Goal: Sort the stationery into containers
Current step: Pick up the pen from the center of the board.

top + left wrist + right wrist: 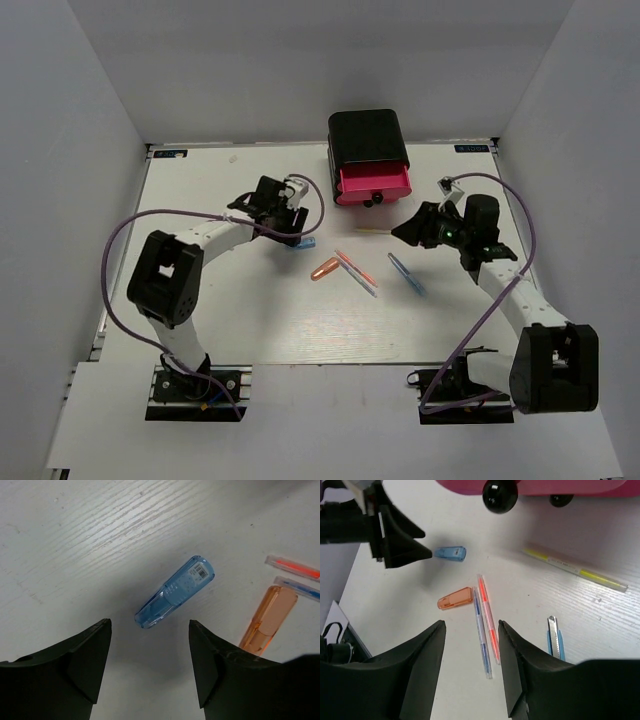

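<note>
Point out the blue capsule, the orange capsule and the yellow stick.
blue capsule (175, 592): left wrist view, middle of its body.
orange capsule (456, 598): right wrist view, middle of its body.
yellow stick (575, 569): right wrist view, mid-length of the shaft.
</note>
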